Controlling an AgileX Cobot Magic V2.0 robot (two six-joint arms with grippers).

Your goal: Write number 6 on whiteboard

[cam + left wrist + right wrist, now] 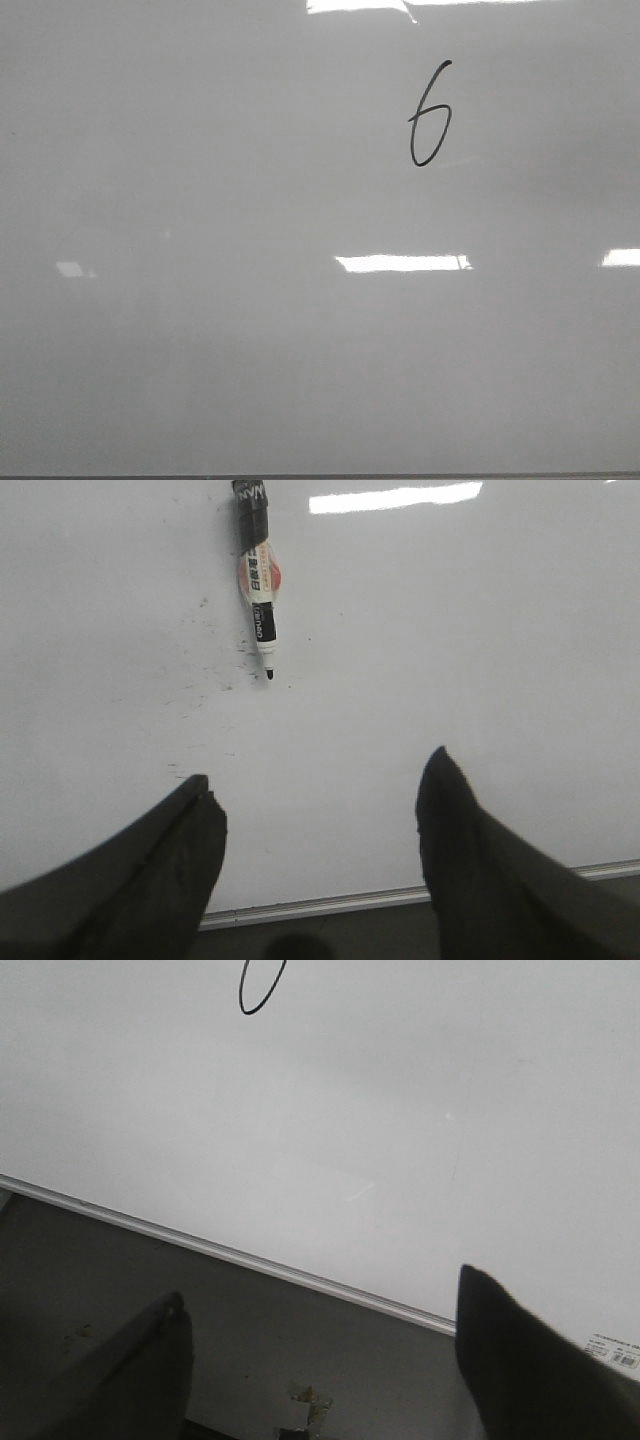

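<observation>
The writing step looks finished: the number 6 (430, 115) stands complete on the whiteboard (200, 350), its loop closed and its upper stroke curving up and to the right. What remains, by my reading, is only tidying up, so the next move calls for little more than keeping both arms clear of the fresh ink so nothing smears it.

The digit sits in the upper part of the whiteboard, right of the middle and well away from the thin dark bottom edge. It is a thin black line, tall, narrow and slanted, with a small cross-tick where the loop meets the stem. The right wrist view catches just the lower end of its loop, not far from the board's metal-trimmed edge.

The marker (258, 590) lies flat on the whiteboard in the left wrist view, uncapped, its black tip resting on the surface, with a scatter of small dark specks beside it. It lies well apart from the left gripper (320, 820), whose fingers are spread wide with nothing between them. The right gripper (320, 1345) is likewise spread wide and empty, hanging over the board's edge with the dark floor below.

The board itself is glossy, showing bright rectangular light reflections.
</observation>
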